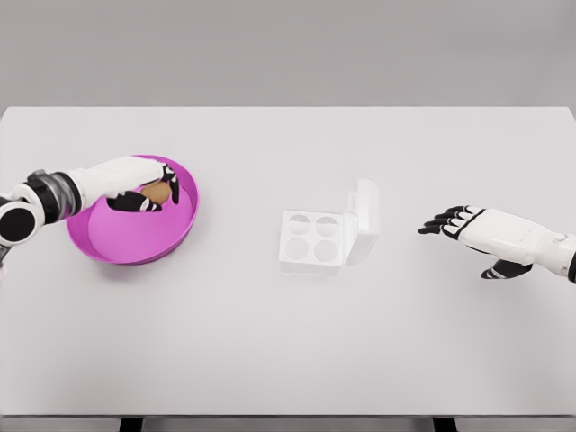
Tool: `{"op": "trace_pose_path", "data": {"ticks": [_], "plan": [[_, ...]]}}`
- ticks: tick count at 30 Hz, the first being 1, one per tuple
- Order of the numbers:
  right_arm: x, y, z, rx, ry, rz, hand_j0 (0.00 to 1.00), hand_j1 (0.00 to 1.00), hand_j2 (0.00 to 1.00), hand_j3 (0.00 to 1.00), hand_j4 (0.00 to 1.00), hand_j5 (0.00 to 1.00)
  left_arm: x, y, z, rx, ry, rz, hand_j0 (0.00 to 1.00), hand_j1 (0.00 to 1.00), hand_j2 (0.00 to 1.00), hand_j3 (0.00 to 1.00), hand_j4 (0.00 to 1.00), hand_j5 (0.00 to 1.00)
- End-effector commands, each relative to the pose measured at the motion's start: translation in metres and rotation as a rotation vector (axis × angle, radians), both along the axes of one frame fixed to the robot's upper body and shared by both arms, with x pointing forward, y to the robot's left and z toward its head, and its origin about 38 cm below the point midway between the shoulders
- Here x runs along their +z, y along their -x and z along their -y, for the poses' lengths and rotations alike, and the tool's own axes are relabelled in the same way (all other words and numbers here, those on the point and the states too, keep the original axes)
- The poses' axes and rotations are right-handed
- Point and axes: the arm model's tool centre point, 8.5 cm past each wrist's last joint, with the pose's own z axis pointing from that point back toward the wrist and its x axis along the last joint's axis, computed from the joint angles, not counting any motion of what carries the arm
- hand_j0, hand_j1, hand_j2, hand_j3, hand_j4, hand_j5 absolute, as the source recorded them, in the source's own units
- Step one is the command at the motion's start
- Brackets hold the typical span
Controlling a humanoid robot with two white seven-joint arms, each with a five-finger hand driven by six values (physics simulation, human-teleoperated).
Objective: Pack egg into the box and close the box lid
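Fingers of left hand [144, 187] curled around egg [157, 193] inside bowl [117, 247], ready for lifting toward open box [313, 241]; right hand [477, 229] spread, empty.

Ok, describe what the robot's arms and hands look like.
Both arms are smooth white shells. The left arm shows a grey band and black ring joints near the wrist. The left hand and right hand have white backs with black five-finger digits, white segments between the joints. No cables or markings are visible.
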Motion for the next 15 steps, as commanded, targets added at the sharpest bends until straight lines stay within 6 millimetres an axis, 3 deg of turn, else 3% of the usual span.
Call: {"op": "trace_pose_path", "data": {"ticks": [1, 15], "plan": [[0.000, 0.000, 0.001, -0.004, -0.005, -0.002, 1.00, 1.00, 1.00, 1.00, 1.00, 1.00, 0.009, 0.001, 0.001, -0.006, 0.007, 0.025, 0.40, 0.40, 0.40, 0.40, 0.40, 0.40], [0.000, 0.000, 0.001, -0.004, -0.005, -0.002, 1.00, 1.00, 1.00, 1.00, 1.00, 1.00, 0.025, 0.003, 0.009, -0.034, 0.045, 0.063, 0.40, 0.40, 0.40, 0.40, 0.40, 0.40]]}}
